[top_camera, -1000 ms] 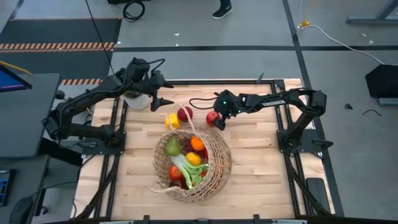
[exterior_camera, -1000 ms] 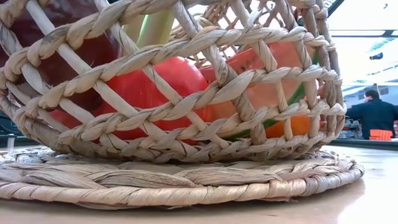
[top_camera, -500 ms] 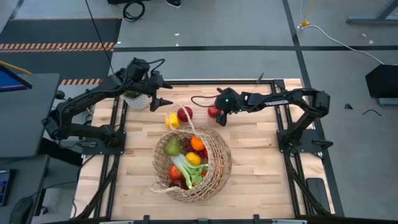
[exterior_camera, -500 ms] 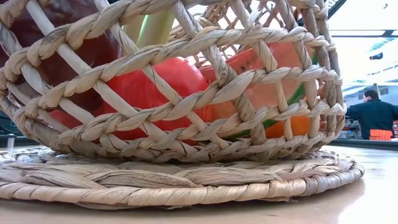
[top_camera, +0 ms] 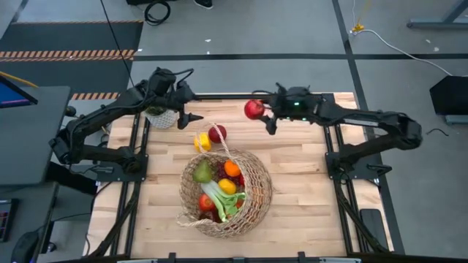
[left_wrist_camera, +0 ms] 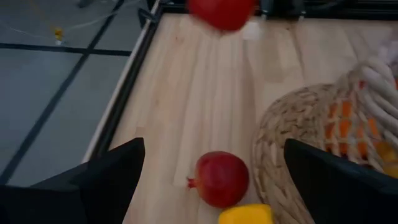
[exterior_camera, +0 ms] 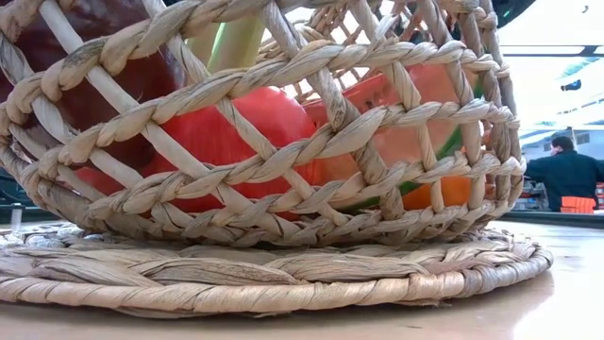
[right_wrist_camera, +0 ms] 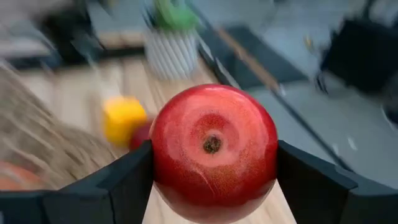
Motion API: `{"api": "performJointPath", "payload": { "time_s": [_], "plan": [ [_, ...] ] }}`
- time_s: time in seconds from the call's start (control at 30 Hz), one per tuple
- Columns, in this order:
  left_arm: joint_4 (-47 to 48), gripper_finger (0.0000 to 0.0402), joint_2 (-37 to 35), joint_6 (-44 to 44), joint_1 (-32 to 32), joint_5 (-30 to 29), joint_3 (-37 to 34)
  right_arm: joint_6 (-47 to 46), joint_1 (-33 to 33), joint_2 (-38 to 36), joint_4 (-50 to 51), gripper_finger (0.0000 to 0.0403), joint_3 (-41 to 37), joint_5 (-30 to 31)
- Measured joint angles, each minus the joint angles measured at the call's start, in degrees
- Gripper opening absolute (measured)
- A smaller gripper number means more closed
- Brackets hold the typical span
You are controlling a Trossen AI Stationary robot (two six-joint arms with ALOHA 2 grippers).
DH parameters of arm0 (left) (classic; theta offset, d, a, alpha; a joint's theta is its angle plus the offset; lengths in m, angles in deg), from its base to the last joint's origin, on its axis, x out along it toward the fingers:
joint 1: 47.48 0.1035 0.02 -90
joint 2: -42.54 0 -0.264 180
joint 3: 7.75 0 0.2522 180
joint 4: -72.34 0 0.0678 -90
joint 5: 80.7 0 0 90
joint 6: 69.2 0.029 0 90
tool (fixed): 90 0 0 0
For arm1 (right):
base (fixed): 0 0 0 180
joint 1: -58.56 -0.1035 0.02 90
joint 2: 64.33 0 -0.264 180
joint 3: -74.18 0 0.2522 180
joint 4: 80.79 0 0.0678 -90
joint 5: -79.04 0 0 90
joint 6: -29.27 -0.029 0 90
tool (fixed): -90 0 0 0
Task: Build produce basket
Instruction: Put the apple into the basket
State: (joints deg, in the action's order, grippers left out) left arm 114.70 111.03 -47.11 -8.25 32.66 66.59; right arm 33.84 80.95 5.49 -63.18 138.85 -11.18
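Basket: one, tan open-weave wicker with thin loop handle, standing at the centre of the bench, slightly toward 6 o'clock in the high view. Contents seen from above: one green pear, one orange, one yellow fruit, one long green-white leek, one red fruit low in the weave; dark grapes partly hidden.

Loose produce on the bench: one red pomegranate and one yellow block-shaped item, touching each other, just beside the basket rim at 11 o'clock.

Red apple: one, held off the bench at about 12 o'clock, well apart from the basket.

Right gripper: jaws clamped on either side of the red apple; the right wrist view shows the fruit filling the gap between both fingers.

Left gripper: at about 10 o'clock near the far edge, jaws spread wide, holding nothing.

Potted plant: one, white ribbed pot, under the left arm's wrist.

Writing: none legible.

Surface: bench of pale wood planks in a black frame. Room: grey floor, striped hazard tape, loose cables; one person in dark clothing far behind in the low view.
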Motion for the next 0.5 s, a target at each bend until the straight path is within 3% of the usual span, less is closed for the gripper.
{"api": "performJointPath", "payload": {
  "time_s": [0.2,0.5],
  "plan": [
    [-3.04,0.0392,0.00,-1.34,1.38,-0.40,0.00,-0.01,-4.41,-6.59,-7.42,0.0307,0.66,-4.72],
    [-7.06,0.0392,1.90,-3.11,6.37,-1.77,-0.02,0.65,-14.81,-4.06,-20.12,0.0307,0.69,-7.36]
  ]
}}
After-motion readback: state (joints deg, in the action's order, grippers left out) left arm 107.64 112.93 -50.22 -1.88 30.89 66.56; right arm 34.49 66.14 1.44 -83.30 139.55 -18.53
